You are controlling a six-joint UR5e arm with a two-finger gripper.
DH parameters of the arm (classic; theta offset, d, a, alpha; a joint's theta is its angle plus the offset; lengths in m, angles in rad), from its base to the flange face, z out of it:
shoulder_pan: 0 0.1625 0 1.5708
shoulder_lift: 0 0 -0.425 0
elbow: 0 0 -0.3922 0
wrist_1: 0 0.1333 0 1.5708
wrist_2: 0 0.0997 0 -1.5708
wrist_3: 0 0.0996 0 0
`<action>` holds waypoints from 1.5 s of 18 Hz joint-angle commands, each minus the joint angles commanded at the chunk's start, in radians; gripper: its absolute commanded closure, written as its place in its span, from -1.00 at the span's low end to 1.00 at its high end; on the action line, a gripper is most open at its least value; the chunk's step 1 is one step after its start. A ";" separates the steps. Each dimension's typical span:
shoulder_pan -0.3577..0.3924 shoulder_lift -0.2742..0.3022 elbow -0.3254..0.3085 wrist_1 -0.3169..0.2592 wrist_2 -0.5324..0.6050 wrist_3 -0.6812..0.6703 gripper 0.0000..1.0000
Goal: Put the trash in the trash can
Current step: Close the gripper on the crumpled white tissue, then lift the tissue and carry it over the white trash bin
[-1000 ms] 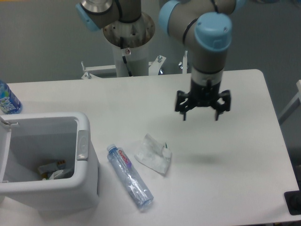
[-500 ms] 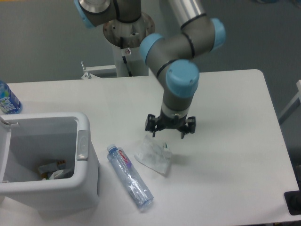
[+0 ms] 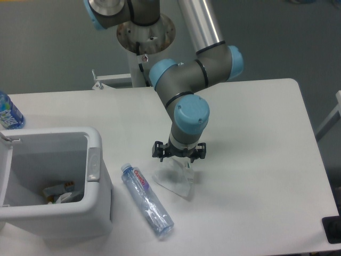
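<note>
We are looking down at a smooth white table [image 3: 256, 160] with round corners. Our gripper [image 3: 179, 158] is hanging right over the wrapper [image 3: 175, 181], at its far edge. The fingers [image 3: 158, 156] are black and are spread wide, one on each side, and they are holding nothing. We cannot tell if the tips are touching the wrapper.

The wrapper is thin, whitish plastic, a bit see-through and crinkly, lying flat on the table. Just beside it on the left, the bottle [image 3: 147, 200] is lying on its side. It is long, slim and clear, with a red-and-white label near its cap, and the cap is pointing toward the bin [image 3: 95, 184]. The bottle is close to the bin but not touching it.

The bin is a boxy white plastic box with round corners and a thick rim. It is grey inside. At the bottom, a few crumpled scraps [image 3: 59, 193] are lying in a small pile.

Far back at the left edge of the table, a bottle with a blue label [image 3: 8, 113] is sitting, only partly showing.
</note>
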 joint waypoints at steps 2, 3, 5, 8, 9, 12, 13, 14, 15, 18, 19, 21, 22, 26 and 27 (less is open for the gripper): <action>-0.002 -0.006 0.000 0.023 0.037 -0.017 -0.03; -0.002 -0.009 0.000 0.038 0.057 -0.022 0.10; -0.002 -0.011 -0.003 0.041 0.075 -0.022 0.40; 0.000 -0.008 0.000 0.038 0.091 -0.012 0.68; 0.000 -0.005 0.002 0.040 0.097 -0.008 0.73; 0.020 0.018 0.055 0.063 0.097 0.017 0.85; 0.035 0.031 0.086 0.075 0.089 0.012 0.85; 0.046 0.046 0.112 0.078 0.088 0.011 0.85; 0.051 0.057 0.136 0.078 0.086 0.011 0.85; 0.080 0.092 0.216 0.081 0.048 0.008 0.85; 0.095 0.098 0.244 0.081 0.004 0.000 0.84; 0.121 0.118 0.303 0.083 -0.093 -0.060 0.83; 0.135 0.127 0.331 0.107 -0.131 -0.101 0.83; 0.133 0.170 0.353 0.251 -0.271 -0.283 0.80; 0.124 0.190 0.350 0.253 -0.279 -0.314 0.80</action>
